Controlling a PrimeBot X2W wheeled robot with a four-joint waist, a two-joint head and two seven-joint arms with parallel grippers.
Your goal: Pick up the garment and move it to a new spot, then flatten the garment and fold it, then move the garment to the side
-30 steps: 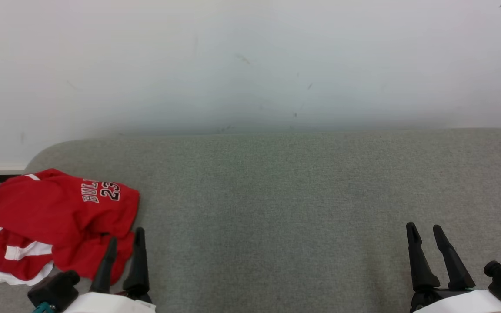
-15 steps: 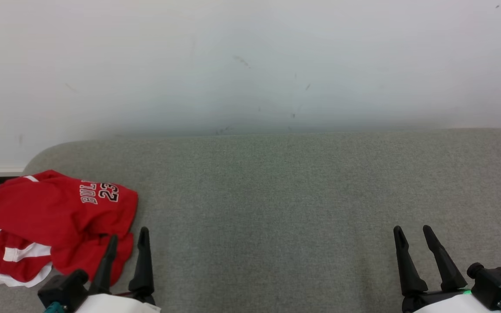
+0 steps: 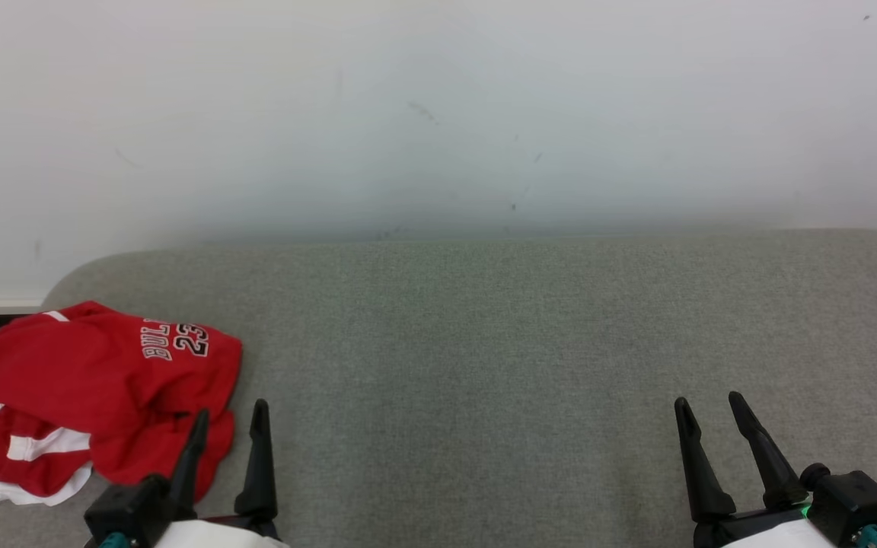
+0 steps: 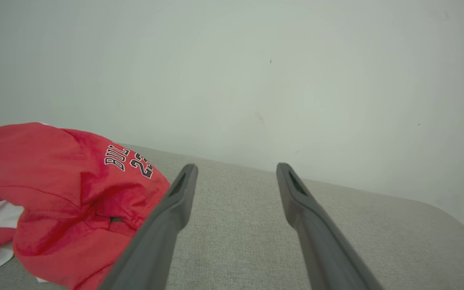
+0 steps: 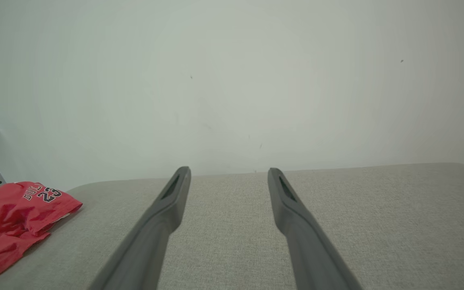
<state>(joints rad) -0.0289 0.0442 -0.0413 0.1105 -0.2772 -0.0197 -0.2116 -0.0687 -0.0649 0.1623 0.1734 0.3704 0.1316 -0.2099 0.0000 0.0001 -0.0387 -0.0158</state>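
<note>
A crumpled red and white cloth garment (image 3: 96, 388) lies heaped at about 8 o'clock on the grey fabric-covered bench (image 3: 484, 342), close to its rounded corner. Its white-trimmed folds are toward the near edge, and its top fold carries black-and-white lettering that reads "BUL" and "23". Behind the bench, at 12 o'clock, stands a plain pale wall (image 3: 438, 114) with a few faint scuffs

The left claw (image 3: 231, 411) sits at 7 o'clock in the head view, released. Its two long dark fingers (image 3: 257, 464) are spread apart and point to 12 o'clock. The finger on the 9 o'clock side crosses the garment's near right edge in that view; whether it touches the cloth I cannot tell. In the left wrist view the grey bench shows through the gap of the left claw (image 4: 237, 167), and the garment (image 4: 54, 193) bulges at 9 o'clock, just beside the nearer finger

The right claw (image 3: 707, 399) sits at 5 o'clock in the head view, well apart from the garment. It is likewise released, with its fingers spread and leaning slightly toward 11 o'clock above the bench. In the right wrist view the right claw (image 5: 228, 170) grasps nothing, and the garment (image 5: 14, 213) lies far off at 8 o'clock, by the bench's rounded corner
</note>
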